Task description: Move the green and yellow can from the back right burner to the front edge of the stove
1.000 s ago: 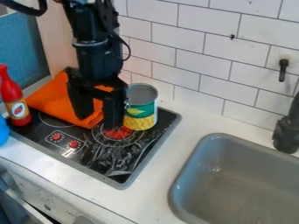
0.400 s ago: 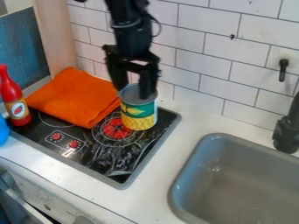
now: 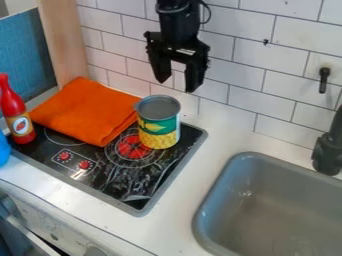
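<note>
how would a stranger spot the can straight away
Find the black stovetop left of the sink. Toward its back stands the can, right of the folded orange cloth. Its green and yellow label and round grey top set it apart from the cloth and red bottle.

Bright, soft light fills the frame; whitish glare streaks the black stovetop (image 3: 110, 177) left of centre, and small glints dot the sink (image 3: 267, 205), lower right.
</note>
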